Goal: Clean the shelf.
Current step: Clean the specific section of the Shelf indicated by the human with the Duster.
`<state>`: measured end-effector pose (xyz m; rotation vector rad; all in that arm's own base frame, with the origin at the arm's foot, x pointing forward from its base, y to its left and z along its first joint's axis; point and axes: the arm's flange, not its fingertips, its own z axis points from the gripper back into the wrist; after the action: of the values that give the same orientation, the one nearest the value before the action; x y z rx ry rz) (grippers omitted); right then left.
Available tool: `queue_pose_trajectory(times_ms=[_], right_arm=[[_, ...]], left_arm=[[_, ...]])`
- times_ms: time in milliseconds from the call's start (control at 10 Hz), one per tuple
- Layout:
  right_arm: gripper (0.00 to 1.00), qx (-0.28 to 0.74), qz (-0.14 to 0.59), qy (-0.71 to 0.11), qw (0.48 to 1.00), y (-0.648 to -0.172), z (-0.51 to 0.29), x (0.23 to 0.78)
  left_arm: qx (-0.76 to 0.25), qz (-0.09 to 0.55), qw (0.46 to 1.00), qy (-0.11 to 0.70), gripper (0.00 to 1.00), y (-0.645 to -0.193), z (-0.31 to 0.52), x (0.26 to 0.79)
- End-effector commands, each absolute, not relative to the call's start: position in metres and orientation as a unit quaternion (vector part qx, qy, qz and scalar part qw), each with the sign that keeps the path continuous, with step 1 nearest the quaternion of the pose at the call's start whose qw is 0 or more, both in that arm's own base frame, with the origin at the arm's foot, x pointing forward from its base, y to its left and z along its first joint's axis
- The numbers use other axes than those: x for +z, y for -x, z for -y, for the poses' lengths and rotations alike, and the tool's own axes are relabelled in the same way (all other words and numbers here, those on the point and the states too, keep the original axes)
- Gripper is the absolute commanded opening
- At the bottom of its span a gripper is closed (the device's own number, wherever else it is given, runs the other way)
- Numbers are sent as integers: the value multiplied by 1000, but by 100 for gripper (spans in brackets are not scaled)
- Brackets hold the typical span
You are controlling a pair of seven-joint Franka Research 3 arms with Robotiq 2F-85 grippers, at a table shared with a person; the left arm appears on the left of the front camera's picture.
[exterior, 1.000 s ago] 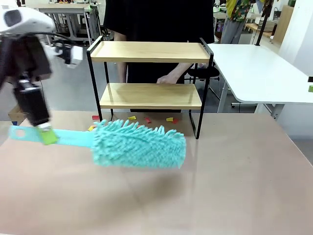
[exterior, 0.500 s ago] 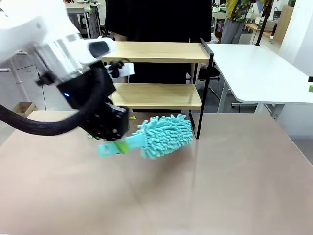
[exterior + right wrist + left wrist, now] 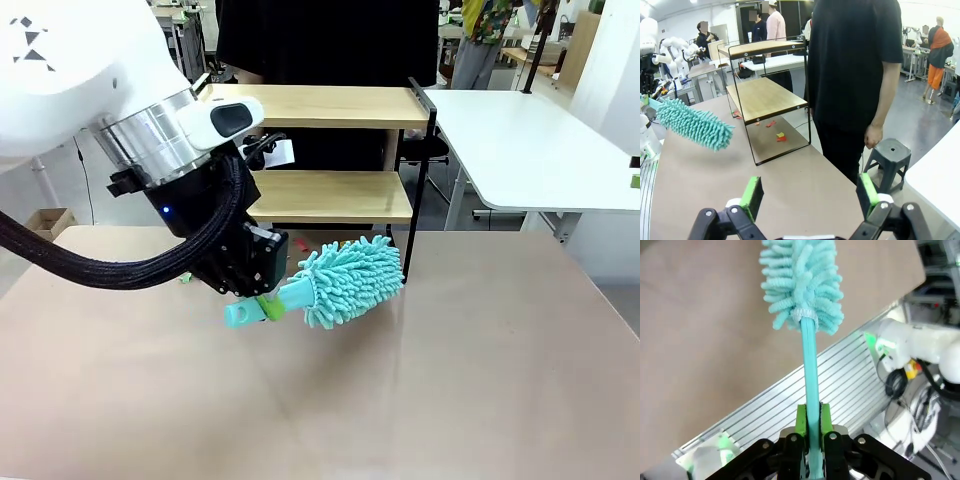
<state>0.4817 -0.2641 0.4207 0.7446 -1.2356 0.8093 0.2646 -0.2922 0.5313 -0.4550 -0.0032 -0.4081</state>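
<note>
Standing near the far edge of the brown table (image 3: 470,380), the shelf (image 3: 320,106) is upright: two pale wooden boards in a thin black frame. It looks stiff but light, likely to slide or tip under a hard sideways push; a corner post would be the place to steady it. Small red and yellow scraps (image 3: 780,135) lie on the table beneath it. Just in front, the fluffy teal duster (image 3: 350,280) has its soft head close to the right front leg. The left gripper (image 3: 262,306) clamps the duster's handle; the right gripper (image 3: 810,187) stands wide apart, holding nothing. A person (image 3: 330,40) stands behind.
</note>
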Motion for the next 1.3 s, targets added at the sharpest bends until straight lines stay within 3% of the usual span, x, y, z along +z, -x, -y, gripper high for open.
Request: queue_pose_trajectory(times_ms=[0,1200], right_arm=[[100,361,552,-330,676,-481,263,424],[100,361,552,-330,676,-481,263,424]], left_arm=[[-138,45,969,200,13,-269,328,530],[-71,133,974,169,13,-291,433,449]])
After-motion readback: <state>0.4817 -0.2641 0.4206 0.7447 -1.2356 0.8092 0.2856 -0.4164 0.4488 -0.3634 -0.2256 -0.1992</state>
